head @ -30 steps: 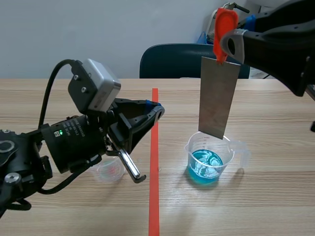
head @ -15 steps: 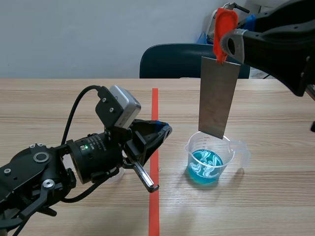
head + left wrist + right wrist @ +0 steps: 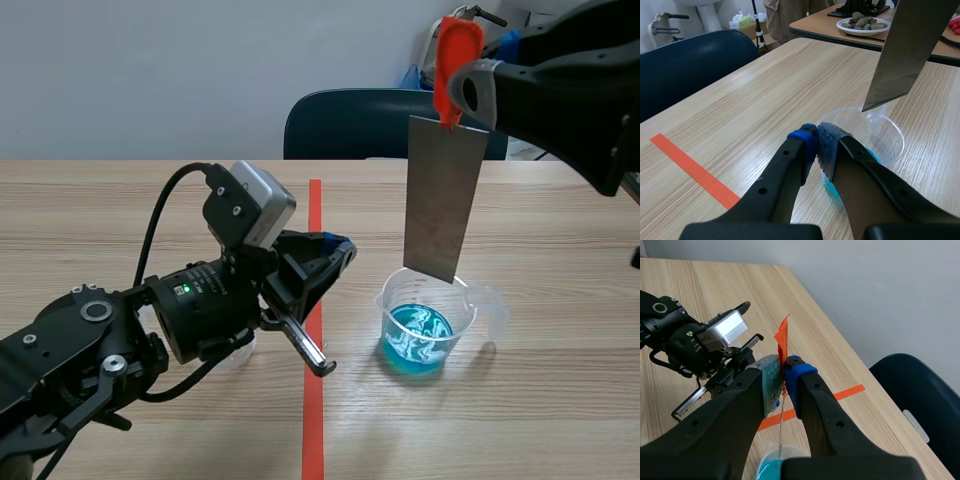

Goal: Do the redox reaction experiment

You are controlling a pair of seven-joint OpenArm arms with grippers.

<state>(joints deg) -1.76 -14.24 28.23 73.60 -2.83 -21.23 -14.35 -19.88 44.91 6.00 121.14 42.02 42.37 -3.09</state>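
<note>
Upper right, the right gripper (image 3: 783, 371) clamps the orange tab (image 3: 456, 52) of a hanging metal sheet (image 3: 445, 195), whose lower edge is just over the beaker (image 3: 478, 300) rim. At centre-left, the left gripper (image 3: 338, 247) is closed with nothing in it, near the beaker.

Two clear plastic cups stand on the table (image 3: 560, 400): one large cup (image 3: 430, 330) with blue liquid and one small cup (image 3: 238, 352), mostly hidden. One metal sheet (image 3: 444, 200) carries one orange clip (image 3: 455, 55). One dark blue chair (image 3: 340, 125) stands beyond the table; one plate (image 3: 840, 25) of stones sits on a second table (image 3: 815, 23).
</note>
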